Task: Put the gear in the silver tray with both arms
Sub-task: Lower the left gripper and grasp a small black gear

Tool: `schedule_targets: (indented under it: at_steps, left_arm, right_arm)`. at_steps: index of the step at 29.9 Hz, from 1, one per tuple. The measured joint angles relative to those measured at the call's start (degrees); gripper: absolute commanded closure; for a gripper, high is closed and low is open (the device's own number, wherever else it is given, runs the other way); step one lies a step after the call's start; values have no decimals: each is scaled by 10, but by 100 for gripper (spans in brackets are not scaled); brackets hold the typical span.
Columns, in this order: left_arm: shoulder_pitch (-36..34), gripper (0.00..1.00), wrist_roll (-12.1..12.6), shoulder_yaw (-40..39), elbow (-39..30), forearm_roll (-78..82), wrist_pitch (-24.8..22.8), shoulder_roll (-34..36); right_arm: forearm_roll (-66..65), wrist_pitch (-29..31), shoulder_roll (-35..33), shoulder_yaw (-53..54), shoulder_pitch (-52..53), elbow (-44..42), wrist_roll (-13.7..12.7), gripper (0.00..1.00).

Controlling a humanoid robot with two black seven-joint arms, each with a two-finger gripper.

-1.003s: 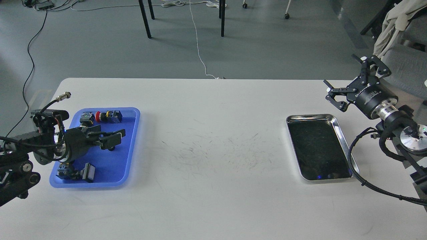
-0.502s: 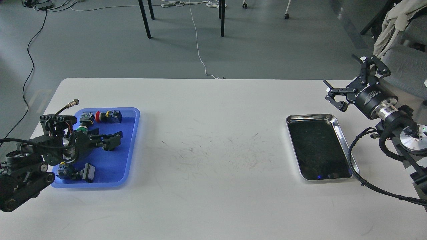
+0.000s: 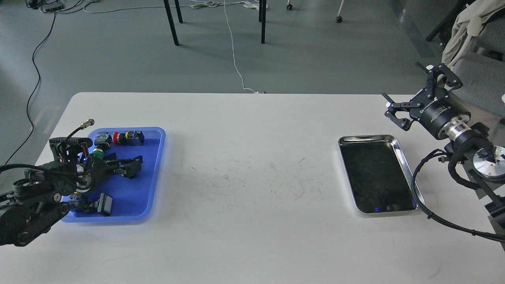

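The silver tray (image 3: pixel 369 137) lies on the right side of the white table, its dark bottom bare. My right gripper (image 3: pixel 415 90) hangs open just beyond the tray's far right corner, jaws spread wide and empty. My left gripper (image 3: pixel 133 165) reaches low over the blue plastic tray (image 3: pixel 157 157), its two fingers a little apart with nothing visible between them. Small parts lie in the blue tray: a red-button switch (image 3: pixel 117 137), a green-topped part (image 3: pixel 96 152) and a black connector (image 3: pixel 103 204). I cannot tell which of them is the gear.
The white table (image 3: pixel 252 189) has scuff marks in its middle. My right arm's black cable (image 3: pixel 418 197) loops along the silver tray's right rim. A chair with cloth (image 3: pixel 473 47) stands beyond the table's right end.
My left arm has sunk lower over the blue tray, uncovering the green-topped part. My right gripper has barely moved.
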Motion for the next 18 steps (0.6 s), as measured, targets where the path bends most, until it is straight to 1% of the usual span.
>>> schedule_targets:
  at_steps: [6,14,18]
  left_arm:
    - [2,24,-1,9,0,0,3,-3]
    - [-2,27,-1,41,1,-1,18,-3]
    - [-2,32,-1,44,1,-1,18,-3]
  right_arm:
    - [0,-1,0,0,0,0,1,1]
    - [0,-1,0,0,1,-1,2,1]
    - [0,-1,0,1,2,-1,2,1]
